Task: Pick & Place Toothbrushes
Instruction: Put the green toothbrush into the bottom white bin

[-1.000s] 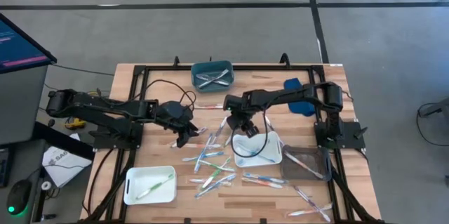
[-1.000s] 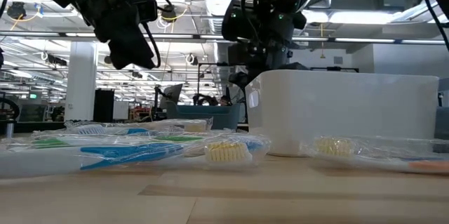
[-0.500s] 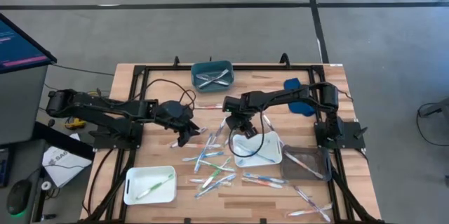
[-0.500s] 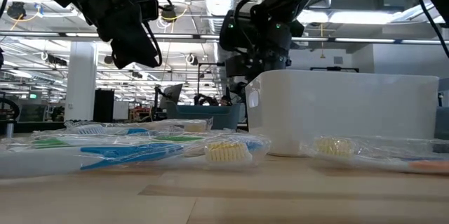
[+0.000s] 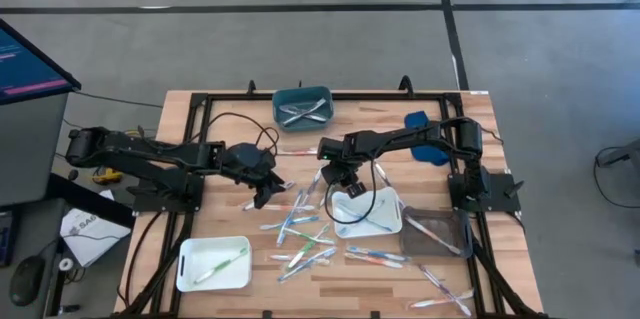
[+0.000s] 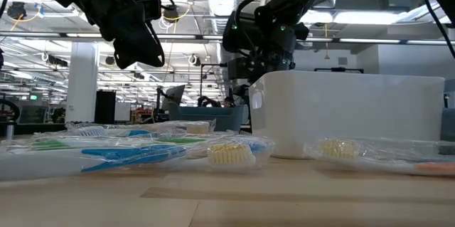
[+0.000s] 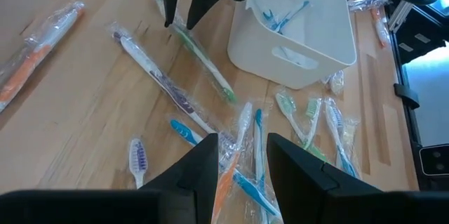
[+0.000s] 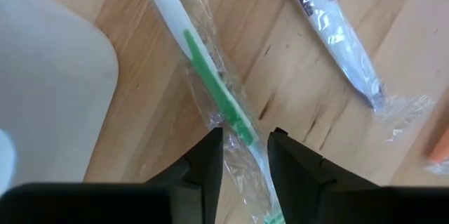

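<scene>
Wooden table [image 5: 500, 259] with black frame rails. Resting on it: a teal tray [image 5: 302, 106] beyond the right gripper [image 5: 338, 181], a white bin [image 5: 367, 214] just beside it, a white tray [image 5: 212, 263] nearer than the left gripper [image 5: 268, 192], and scattered wrapped toothbrushes [image 5: 300, 244] between.

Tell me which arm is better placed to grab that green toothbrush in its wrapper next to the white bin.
The right. The right gripper is open directly over the green toothbrush, fingers straddling it. The left gripper hovers open farther off, above other brushes.
</scene>
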